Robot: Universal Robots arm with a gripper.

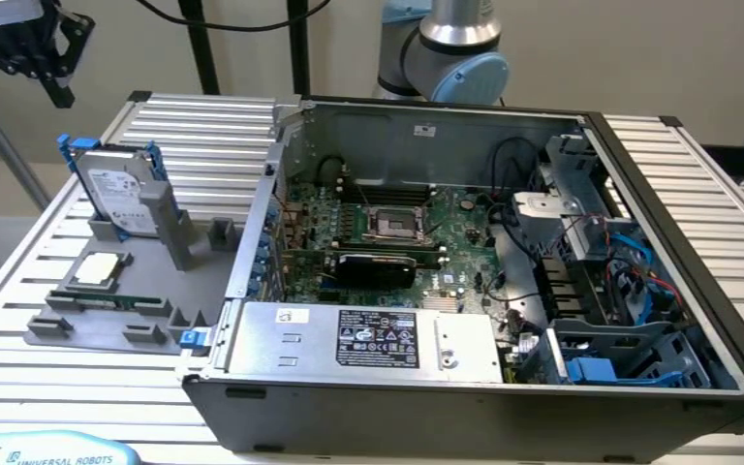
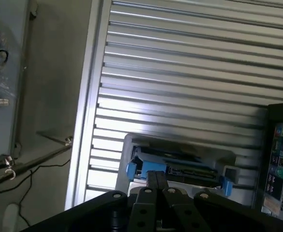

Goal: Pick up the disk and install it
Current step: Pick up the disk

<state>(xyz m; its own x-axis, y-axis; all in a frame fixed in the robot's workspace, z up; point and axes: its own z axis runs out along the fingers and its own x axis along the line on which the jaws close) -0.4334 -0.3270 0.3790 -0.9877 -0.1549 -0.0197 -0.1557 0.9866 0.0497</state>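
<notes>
The disk (image 1: 124, 194) is a silver-grey hard drive with a white label in a blue plastic carrier. It stands upright in a grey holder on the exterior view's left. High above it and further to that side hangs my black gripper (image 1: 58, 95), well clear of the disk. In the wrist view my gripper (image 2: 156, 178) has its fingers pressed together with nothing between them. Beyond them the disk (image 2: 180, 166) shows edge-on, with blue carrier tabs at both ends.
A grey fixture tray (image 1: 55, 329) also carries a square CPU chip (image 1: 98, 271) and a memory stick (image 1: 108, 302). The open computer case (image 1: 346, 121) stands on the exterior view's right, with a power supply (image 1: 372, 339) and a blue-trimmed drive bay (image 1: 618, 358). A slatted aluminium table (image 1: 191, 121) lies underneath.
</notes>
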